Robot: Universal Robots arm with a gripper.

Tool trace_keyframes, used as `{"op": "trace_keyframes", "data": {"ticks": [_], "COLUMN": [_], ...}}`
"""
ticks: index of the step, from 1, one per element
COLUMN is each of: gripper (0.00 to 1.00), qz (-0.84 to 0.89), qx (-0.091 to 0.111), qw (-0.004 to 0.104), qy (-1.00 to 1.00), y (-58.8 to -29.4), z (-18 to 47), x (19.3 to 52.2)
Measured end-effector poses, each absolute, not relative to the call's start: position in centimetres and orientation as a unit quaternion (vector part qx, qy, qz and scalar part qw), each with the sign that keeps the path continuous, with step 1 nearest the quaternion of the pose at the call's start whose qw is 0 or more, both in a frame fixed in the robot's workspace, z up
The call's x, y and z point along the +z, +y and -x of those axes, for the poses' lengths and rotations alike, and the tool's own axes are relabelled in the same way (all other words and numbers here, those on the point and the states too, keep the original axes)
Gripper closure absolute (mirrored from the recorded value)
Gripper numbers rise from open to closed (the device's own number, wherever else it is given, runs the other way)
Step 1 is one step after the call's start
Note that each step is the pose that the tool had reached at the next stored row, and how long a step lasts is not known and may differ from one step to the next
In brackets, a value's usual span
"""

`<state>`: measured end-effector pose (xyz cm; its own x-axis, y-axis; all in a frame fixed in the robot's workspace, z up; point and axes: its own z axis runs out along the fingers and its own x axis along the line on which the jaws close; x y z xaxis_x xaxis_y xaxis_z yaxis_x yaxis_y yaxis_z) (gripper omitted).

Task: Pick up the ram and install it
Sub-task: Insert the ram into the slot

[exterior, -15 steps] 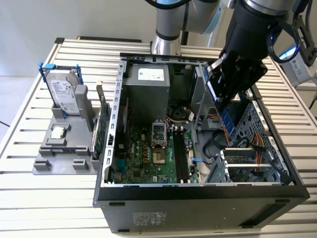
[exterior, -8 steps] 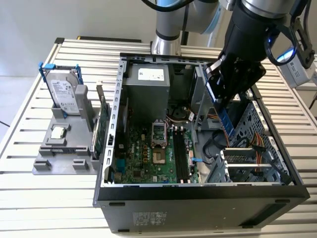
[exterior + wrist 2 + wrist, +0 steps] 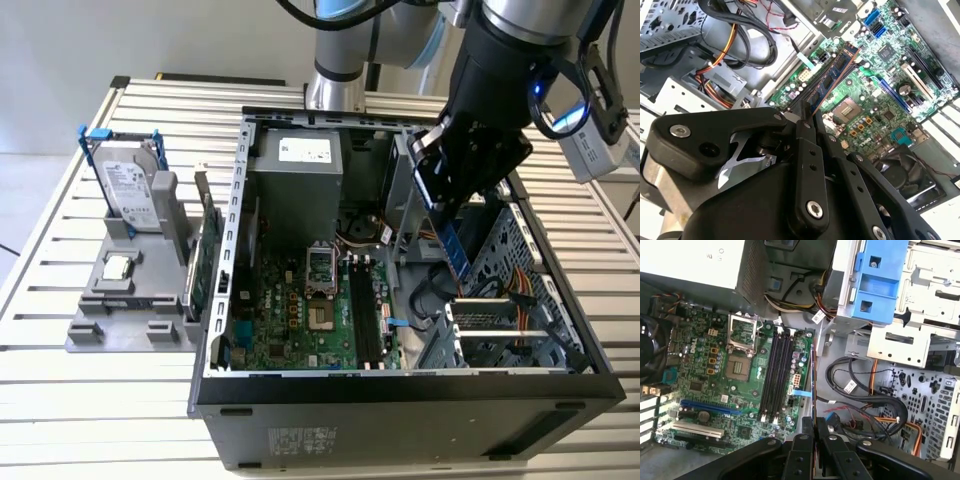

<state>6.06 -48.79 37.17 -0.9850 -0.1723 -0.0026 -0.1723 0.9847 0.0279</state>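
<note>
Above the open computer case (image 3: 400,420), the gripper (image 3: 446,208) hangs, jaws clamped on the ram (image 3: 458,250), which points down near the motherboard's black slots (image 3: 775,375).

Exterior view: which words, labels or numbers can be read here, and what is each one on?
No text reads clearly.
White label on the power supply: too small to read.
Label on the hard drive: blurred.
Pale sticker on the front of the case: too small to read.
The ram, held in the jaws of the gripper: no legible print.
</note>
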Motion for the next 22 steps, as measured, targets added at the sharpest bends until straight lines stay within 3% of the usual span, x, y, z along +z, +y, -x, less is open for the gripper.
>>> {"op": "trace_keyframes", "data": {"ticks": [22], "gripper": [1.0], "qz": [0.086], "qx": [0.014], "qw": [0.0], "qy": [0.996], "y": [-48.6], "z": [-5.8], "x": [36.0]}}
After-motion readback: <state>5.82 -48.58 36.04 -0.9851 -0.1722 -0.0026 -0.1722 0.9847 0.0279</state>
